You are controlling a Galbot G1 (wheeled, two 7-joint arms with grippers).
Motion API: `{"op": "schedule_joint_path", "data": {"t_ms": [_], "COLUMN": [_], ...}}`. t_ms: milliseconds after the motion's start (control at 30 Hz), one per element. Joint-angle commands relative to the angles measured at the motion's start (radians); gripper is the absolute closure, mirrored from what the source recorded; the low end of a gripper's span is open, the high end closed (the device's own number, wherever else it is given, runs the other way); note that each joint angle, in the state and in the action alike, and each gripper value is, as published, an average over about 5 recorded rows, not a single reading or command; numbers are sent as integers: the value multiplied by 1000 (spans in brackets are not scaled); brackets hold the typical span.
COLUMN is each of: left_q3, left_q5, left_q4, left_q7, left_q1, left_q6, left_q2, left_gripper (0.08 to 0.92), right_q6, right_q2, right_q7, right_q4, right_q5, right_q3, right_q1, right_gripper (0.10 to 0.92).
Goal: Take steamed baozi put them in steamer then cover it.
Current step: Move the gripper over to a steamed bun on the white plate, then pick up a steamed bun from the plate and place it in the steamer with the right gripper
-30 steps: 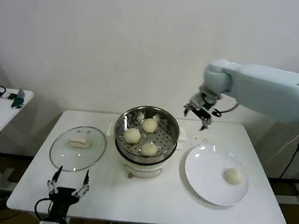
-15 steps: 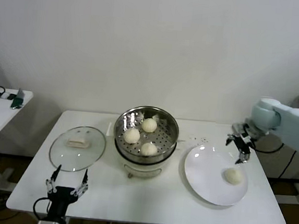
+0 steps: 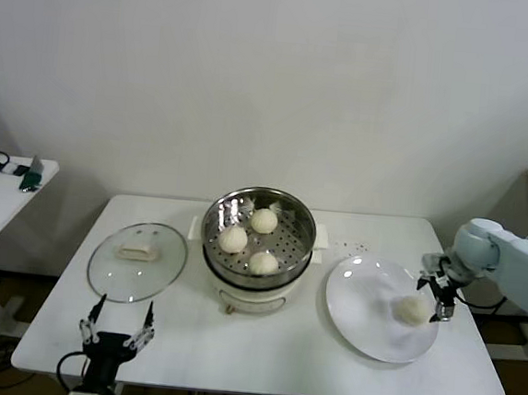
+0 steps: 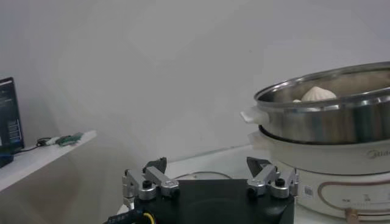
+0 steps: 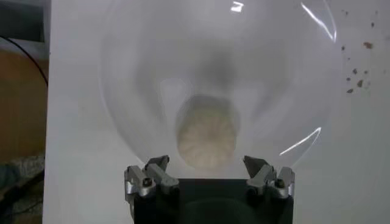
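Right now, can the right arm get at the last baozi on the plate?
Probably yes. The right gripper hangs open right beside the baozi on the plate, and nothing else lies around it.

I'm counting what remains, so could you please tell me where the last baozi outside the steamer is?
In the head view, the last baozi lies on the white plate, right of the steamer, with the right gripper over it, jaws open.
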Motion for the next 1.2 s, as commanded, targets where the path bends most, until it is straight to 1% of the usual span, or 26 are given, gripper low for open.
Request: {"op": "schedule_joint_path", "data": {"t_ms": [33,567,833,1067,1200], "left_q3": [2,7,5,6,9], "left_q5": [11,32,32,32,32], "left_q4": [4,6,4,0,-3], "left_q7": [-1,-2,-1,2,0], "left_q1": [-1,-4,0,5,4], "left_q6": [3,4,2,1,1], "left_q2": [-3,-7,-8,-9,-9], "left_gripper": [177,177,177,177,177], "right_q6": [-9,-4,-7,-17,-37], "right_q2": [34,86,89,87,90], "right_q7": [6,-1,-3,4,20], "right_q4": [-86,-114,-119,-112,-100], "right_q5": [-38,-4,22,76,158], "right_q3": [136,58,39,19,-32], "right_q1": [-140,-96,-79,-45,27], "right_gripper": [203,209,278,294,296]}}
